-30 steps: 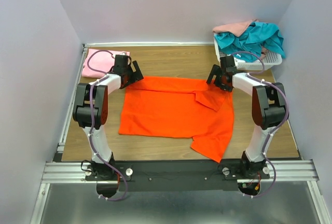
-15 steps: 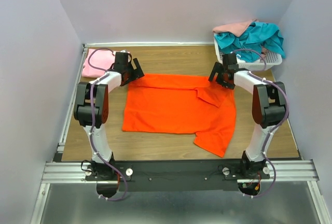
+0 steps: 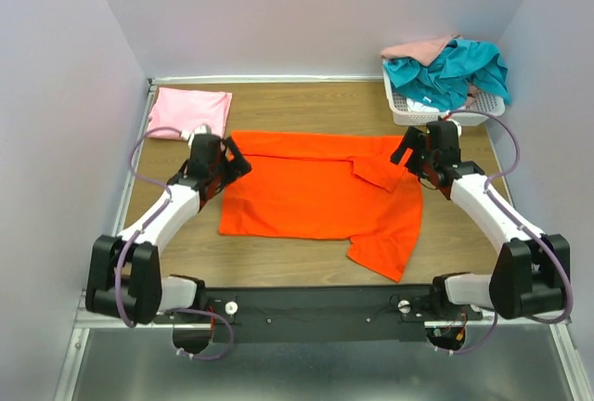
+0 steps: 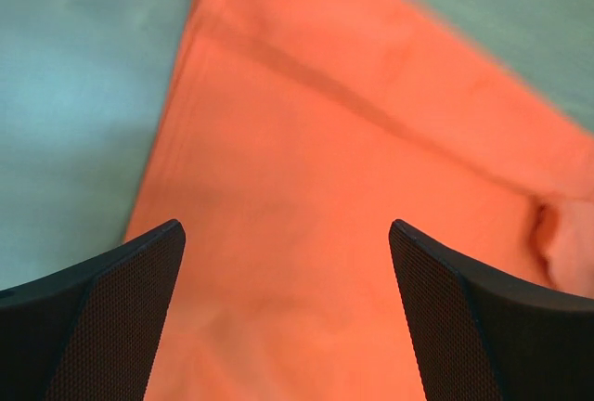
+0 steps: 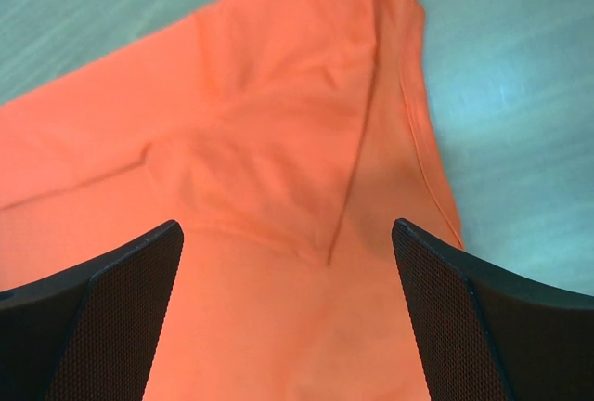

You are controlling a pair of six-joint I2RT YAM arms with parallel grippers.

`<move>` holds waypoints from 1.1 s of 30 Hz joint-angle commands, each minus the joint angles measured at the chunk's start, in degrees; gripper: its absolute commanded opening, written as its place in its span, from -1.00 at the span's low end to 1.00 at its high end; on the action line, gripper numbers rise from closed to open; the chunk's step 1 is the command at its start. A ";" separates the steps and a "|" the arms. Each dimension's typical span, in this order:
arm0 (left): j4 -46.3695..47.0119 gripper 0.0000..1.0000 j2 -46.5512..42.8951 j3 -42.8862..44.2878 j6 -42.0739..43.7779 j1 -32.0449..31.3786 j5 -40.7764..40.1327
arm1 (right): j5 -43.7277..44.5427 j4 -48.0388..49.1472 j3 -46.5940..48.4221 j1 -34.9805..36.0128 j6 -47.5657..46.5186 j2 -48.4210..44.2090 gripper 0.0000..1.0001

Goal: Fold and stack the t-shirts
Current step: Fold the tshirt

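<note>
The bright orange t-shirt [image 3: 316, 192] lies spread flat mid-table, with its right sleeve folded inward [image 3: 379, 174] and a flap hanging toward the near right. My left gripper [image 3: 232, 155] is open and empty, just above the shirt's left far corner; the left wrist view shows orange cloth [image 4: 306, 141] between the open fingers [image 4: 121, 299]. My right gripper [image 3: 408, 150] is open and empty over the folded sleeve [image 5: 278, 141]. A folded light pink t-shirt [image 3: 190, 111] lies at the far left. Teal [image 3: 450, 67] and peach-pink [image 3: 418, 48] t-shirts are heaped in the basket.
A white mesh basket [image 3: 406, 111] stands at the far right corner of the wooden table [image 3: 306, 109]. Walls close in the left, back and right sides. A metal rail runs along the near edge.
Both grippers have lifted away from the shirt's far corners. The shirt slid slightly away earlier and has lain still for the last half second.
</note>
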 commanded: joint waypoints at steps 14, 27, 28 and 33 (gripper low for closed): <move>-22.52 0.97 -20.38 -17.10 -17.99 -0.10 -5.90 | 0.57 -0.67 -4.63 -0.34 1.87 -4.49 1.00; -21.37 0.59 -11.94 -16.49 -15.00 -2.46 -2.81 | 1.36 -0.67 -3.83 -0.25 1.17 -2.64 1.00; -21.37 0.54 -11.42 -16.32 -14.91 -2.73 -2.81 | 1.54 -0.76 -3.75 -0.25 0.99 -2.64 1.00; -21.02 -0.30 -11.15 -16.40 -14.82 -3.26 -2.81 | 2.15 -0.76 -3.83 -0.43 0.82 -2.82 1.00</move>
